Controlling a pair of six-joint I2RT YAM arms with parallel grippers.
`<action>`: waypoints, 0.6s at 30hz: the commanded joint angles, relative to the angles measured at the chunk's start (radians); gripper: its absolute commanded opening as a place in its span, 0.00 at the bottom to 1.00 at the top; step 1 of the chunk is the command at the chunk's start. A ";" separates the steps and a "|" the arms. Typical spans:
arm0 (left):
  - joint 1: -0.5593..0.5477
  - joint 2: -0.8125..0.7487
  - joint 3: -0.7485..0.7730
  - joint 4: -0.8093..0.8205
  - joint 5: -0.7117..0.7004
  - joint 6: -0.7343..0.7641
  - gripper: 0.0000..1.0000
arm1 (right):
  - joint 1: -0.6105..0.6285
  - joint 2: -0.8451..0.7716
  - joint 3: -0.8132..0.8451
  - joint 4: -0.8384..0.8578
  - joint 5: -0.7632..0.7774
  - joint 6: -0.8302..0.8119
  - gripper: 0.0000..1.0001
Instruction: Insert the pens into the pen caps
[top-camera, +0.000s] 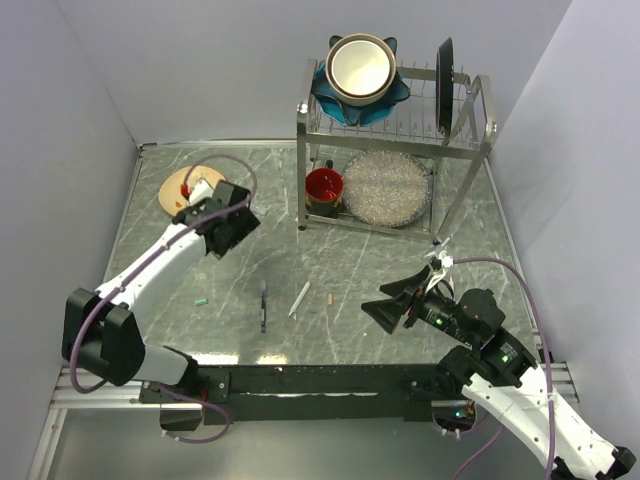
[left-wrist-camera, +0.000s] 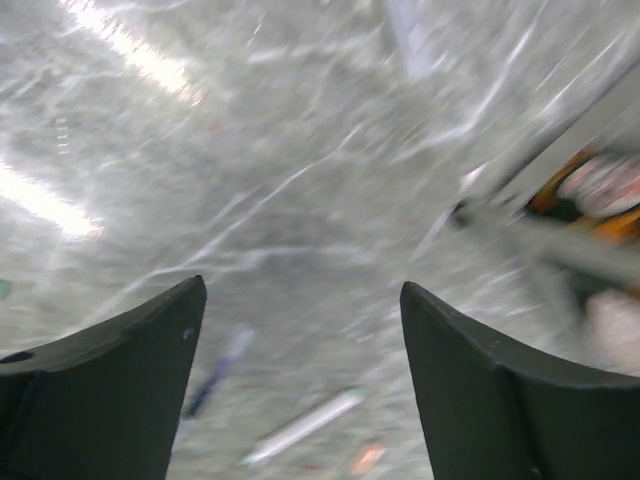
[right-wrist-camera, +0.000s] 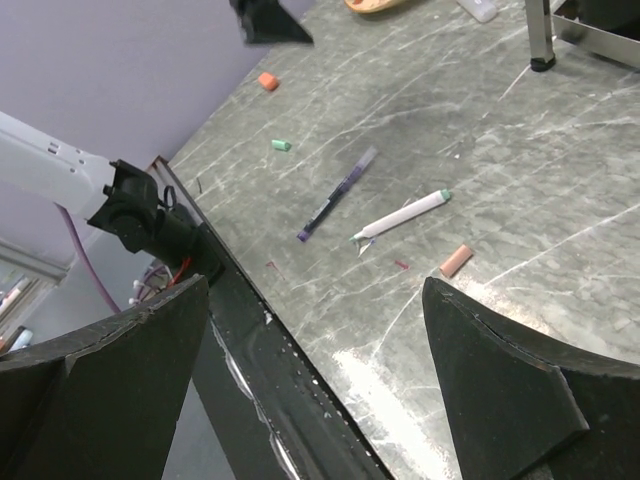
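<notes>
right wrist view: my right pincer (right-wrist-camera: 315, 290) hangs spread wide and empty. nearest it lies the salmon cap (right-wrist-camera: 456, 260), just past that the white pen (right-wrist-camera: 403, 214), then the dark pen (right-wrist-camera: 338, 195), with the teal cap (right-wrist-camera: 281, 145) beyond. in the top view both pens run roughly near-to-far, off to that pincer's left. my left pincer (top-camera: 232, 228), also spread and empty, hangs on their far side; i judge the right arm nearer the salmon cap.

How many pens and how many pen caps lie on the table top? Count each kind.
Pens: 3, the dark pen, the white pen and the pale pen farther back.
Pen caps: 3, the teal cap, the near orange cap, the far orange cap.
Total: 6.
</notes>
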 joint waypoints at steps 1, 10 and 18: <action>0.064 0.090 0.130 -0.081 0.031 -0.163 0.80 | -0.004 -0.026 0.037 -0.007 0.038 0.018 0.95; 0.116 0.549 0.665 -0.358 0.002 -0.256 0.75 | -0.004 -0.055 0.057 -0.010 0.024 0.016 0.93; 0.182 0.741 0.825 -0.344 0.038 -0.267 0.73 | -0.005 -0.030 0.051 0.027 0.001 0.028 0.92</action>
